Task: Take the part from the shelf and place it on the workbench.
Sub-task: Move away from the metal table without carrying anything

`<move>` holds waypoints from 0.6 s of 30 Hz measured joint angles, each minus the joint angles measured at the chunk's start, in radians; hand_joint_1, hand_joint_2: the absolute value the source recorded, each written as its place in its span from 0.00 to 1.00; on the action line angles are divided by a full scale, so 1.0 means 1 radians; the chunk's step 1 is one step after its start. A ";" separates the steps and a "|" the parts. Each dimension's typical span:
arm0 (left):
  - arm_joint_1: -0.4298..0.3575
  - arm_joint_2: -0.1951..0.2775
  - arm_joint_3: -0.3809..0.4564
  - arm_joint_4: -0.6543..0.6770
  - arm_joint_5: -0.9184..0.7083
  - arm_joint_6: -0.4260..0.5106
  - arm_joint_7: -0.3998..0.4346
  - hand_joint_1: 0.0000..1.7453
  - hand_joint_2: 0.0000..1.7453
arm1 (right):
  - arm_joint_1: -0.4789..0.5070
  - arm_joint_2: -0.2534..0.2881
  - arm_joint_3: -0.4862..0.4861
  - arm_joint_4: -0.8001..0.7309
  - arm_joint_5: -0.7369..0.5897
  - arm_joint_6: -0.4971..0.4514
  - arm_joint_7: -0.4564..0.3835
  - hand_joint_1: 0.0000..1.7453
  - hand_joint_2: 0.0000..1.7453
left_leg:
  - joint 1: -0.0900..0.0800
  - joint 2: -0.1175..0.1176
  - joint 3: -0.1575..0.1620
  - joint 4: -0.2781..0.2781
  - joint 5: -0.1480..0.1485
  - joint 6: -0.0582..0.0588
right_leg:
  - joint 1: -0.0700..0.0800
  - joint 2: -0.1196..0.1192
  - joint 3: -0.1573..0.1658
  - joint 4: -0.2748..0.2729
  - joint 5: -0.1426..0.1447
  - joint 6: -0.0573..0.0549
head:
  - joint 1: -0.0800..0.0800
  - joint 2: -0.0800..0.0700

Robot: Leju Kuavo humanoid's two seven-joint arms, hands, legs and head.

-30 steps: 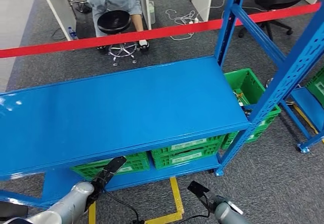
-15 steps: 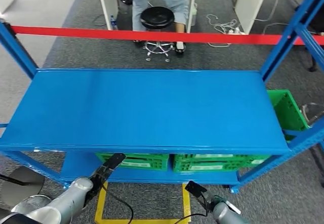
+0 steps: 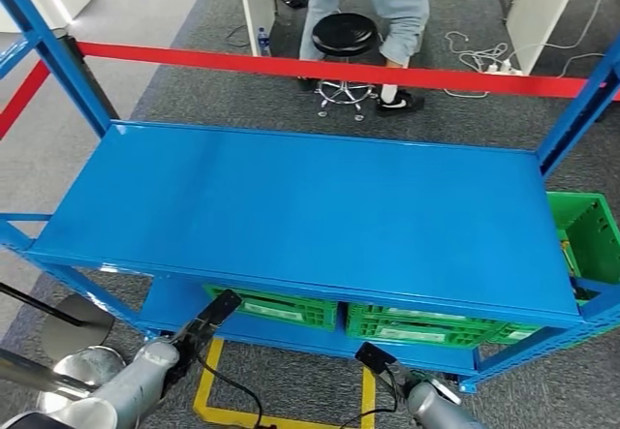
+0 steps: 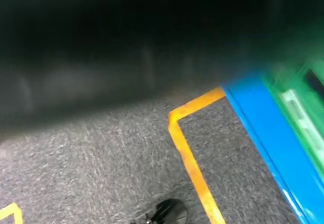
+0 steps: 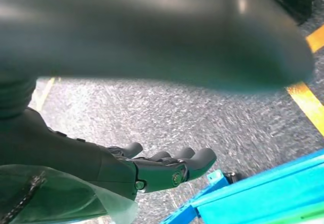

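Note:
The blue shelf [image 3: 314, 216] stands in front of me with a bare top board. On its lower board sit green crates [image 3: 274, 308], and I cannot make out what is in them. No part shows plainly. My left arm [image 3: 139, 381] and right arm [image 3: 431, 405] hang low in front of the shelf. My right hand [image 5: 153, 168] stretches its fingers out over the carpet and holds nothing. A dark blur [image 4: 114, 42] crosses the left wrist view, so I cannot tell how my left hand stands.
Another green crate [image 3: 585, 235] sits past the shelf's right end. Behind the shelf runs a red barrier tape [image 3: 329, 66], where a person stands by a black stool [image 3: 344, 37]. Yellow floor tape [image 3: 208, 371] marks the carpet at my feet.
The whole picture has shifted right, so the camera has turned left along the shelf. My arms stay low in the same pose.

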 joint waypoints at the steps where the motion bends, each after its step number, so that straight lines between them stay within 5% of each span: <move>1: 0.001 0.000 0.000 0.000 0.002 -0.004 0.001 0.00 1.00 | 0.001 0.000 0.000 0.001 -0.006 0.000 0.005 0.00 1.00 | 0.004 0.001 -0.013 0.025 0.001 -0.004 | 0.000 -0.006 0.000 0.000 -0.001 -0.001 | 0.000 0.000; 2: 0.002 0.000 0.001 0.000 0.009 -0.008 0.004 0.00 1.00 | 0.001 0.000 0.000 0.002 -0.014 0.000 0.007 0.00 1.00 | 0.008 0.001 -0.006 0.011 0.021 -0.010 | -0.001 -0.010 0.002 0.001 -0.002 -0.002 | 0.000 0.000; 5: 0.003 0.000 0.015 0.000 0.055 0.015 0.012 0.00 1.00 | 0.000 0.000 -0.002 0.002 -0.037 -0.004 0.005 0.00 1.00 | 0.023 0.006 0.087 -0.180 0.116 -0.036 | 0.001 -0.016 0.005 0.007 -0.011 0.004 | -0.002 0.000; 7: 0.008 -0.005 0.034 0.000 0.085 0.041 0.011 0.00 0.50 | 0.000 0.000 -0.004 0.003 -0.045 -0.003 -0.006 0.00 0.50 | 0.025 0.011 0.123 -0.254 0.126 -0.032 | 0.008 -0.018 0.003 0.012 -0.016 0.011 | -0.003 0.000; 9: 0.013 -0.009 0.050 0.000 0.101 0.055 0.012 0.00 0.00 | 0.000 0.000 -0.005 0.004 -0.044 0.002 -0.012 0.00 0.00 | 0.022 0.011 0.125 -0.258 0.119 -0.016 | 0.010 -0.021 0.001 0.011 -0.017 0.014 | -0.001 0.000; 18: 0.017 -0.022 0.087 0.000 0.119 0.080 0.015 0.00 0.00 | 0.001 0.000 -0.009 0.007 -0.061 0.003 -0.008 0.00 0.00 | 0.013 0.009 0.124 -0.258 0.116 -0.003 | 0.002 -0.024 0.007 0.000 -0.013 0.029 | 0.000 0.000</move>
